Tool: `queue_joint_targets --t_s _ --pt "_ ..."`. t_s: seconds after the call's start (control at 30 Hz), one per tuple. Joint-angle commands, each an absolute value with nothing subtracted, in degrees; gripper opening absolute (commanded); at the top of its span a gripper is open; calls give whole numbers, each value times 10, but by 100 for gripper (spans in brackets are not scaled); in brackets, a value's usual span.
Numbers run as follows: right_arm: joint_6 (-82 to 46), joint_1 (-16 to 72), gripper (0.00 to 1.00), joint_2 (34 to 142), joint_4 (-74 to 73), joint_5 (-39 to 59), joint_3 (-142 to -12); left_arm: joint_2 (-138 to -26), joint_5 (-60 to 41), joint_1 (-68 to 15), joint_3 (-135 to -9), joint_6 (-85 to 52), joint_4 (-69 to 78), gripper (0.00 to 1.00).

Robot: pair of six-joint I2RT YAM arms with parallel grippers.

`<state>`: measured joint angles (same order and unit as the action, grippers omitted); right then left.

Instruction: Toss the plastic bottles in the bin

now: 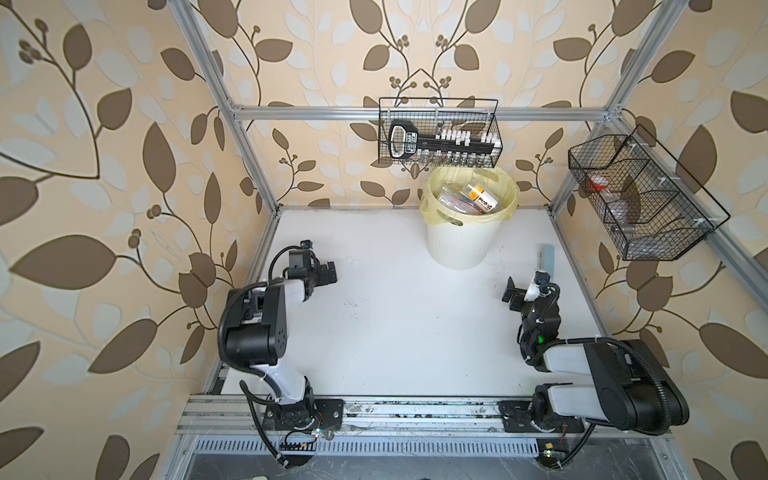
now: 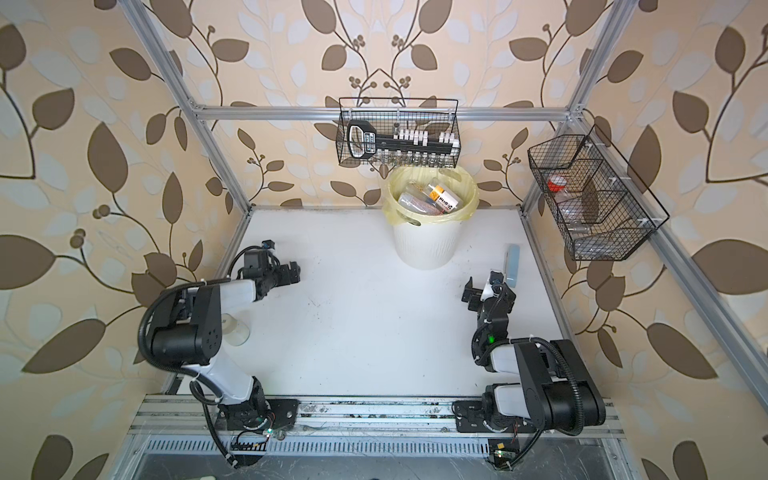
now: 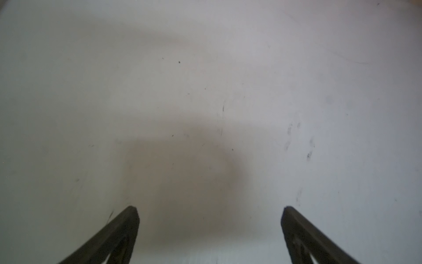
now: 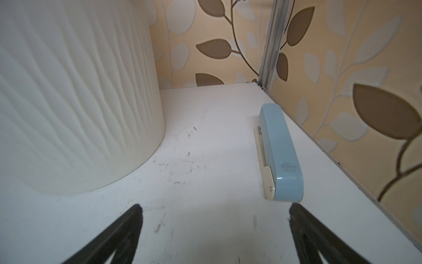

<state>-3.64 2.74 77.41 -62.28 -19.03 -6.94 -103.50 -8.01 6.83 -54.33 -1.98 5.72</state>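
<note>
Plastic bottles (image 1: 482, 198) lie heaped in the bin (image 1: 455, 245), the lower ones hidden below its rim, their labels too small to read. A clear object (image 2: 239, 332) peeks from under the left arm (image 2: 187, 328) in a top view, its kind unclear. Small items in the side wire basket (image 1: 665, 241) are too blurred to name.
</note>
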Motion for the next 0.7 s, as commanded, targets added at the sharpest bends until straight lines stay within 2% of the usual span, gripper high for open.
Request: queue_joint_targets --t_s 0.0,0.03,0.1,0.2,0.33,0.43,0.5,0.6,0.67 --pt "-34 30 100 775 -641 -186 -78 -1137 -175 84 -685 24 -179 99" --pt "-38 30 100 772 -631 -190 -79 -1132 -195 110 -673 -4 -160 99" --pt "-35 31 100 775 -639 -189 -77 -1067 -235 151 -571 -49 -13 99" --pt "-29 38 100 774 -639 -199 -77 -967 -175 126 -451 -43 118 99" --pt "-18 53 100 778 -649 -213 -76 -865 -150 109 -300 -33 295 99" --pt "-16 56 100 779 -650 -219 -76 -835 -150 82 -194 6 451 99" --pt "-14 58 100 778 -651 -221 -75 -860 -145 57 -155 23 558 99" --pt "-12 61 100 778 -654 -223 -74 -845 -118 53 -202 23 440 99" --pt "-12 61 100 778 -655 -224 -75 -858 -117 55 -207 15 453 99"
